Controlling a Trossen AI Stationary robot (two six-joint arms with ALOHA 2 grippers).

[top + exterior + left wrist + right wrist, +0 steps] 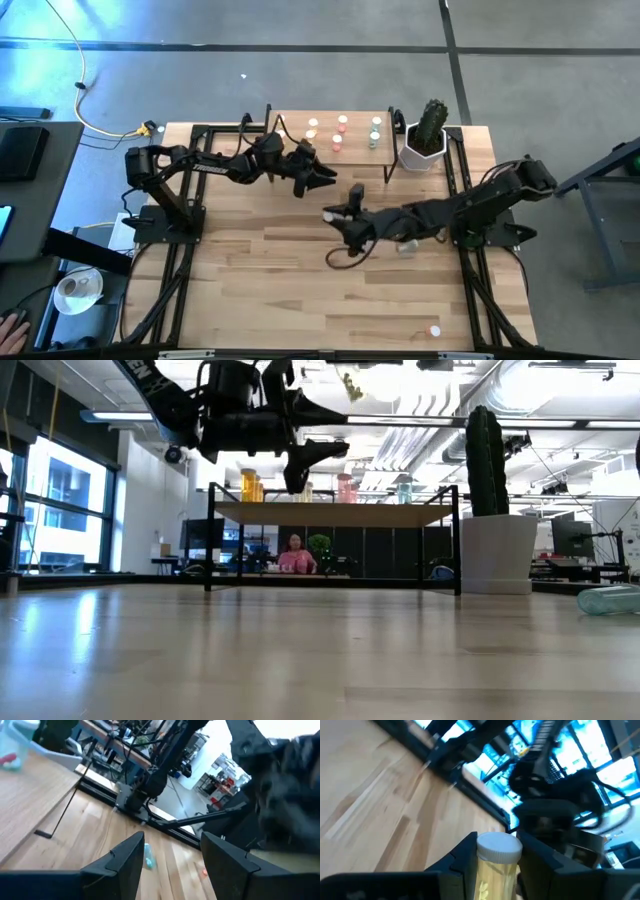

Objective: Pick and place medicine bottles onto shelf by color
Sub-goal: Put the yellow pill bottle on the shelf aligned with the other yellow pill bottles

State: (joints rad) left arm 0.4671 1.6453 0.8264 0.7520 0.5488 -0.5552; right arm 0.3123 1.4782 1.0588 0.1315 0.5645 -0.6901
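Note:
The shelf (330,135) stands at the table's far edge and bears several bottles (337,142). In the low view yellow (250,485), pink (345,488) and green (404,490) ones stand on the shelf (335,515). My left gripper (322,180) hovers open and empty just in front of the shelf and shows high in the low view (310,460). My right gripper (332,215) is near the table's middle, shut on a yellow bottle (495,880) with a white cap. A green bottle (405,247) lies on its side on the table. A pink one (434,330) stands near the front edge. My right gripper pinches the yellow bottle's body (487,882), just below the white cap (498,847), between its two fingers (462,865). The bottle lies along the fingers with its cap toward their free ends. Its lower part is out of the picture.
A white pot with a cactus (428,140) stands right of the shelf. The lying green bottle also shows at the low view's right (610,598). A cable hangs in a loop from my right arm. Bare tabletop lies at the front left (260,290).

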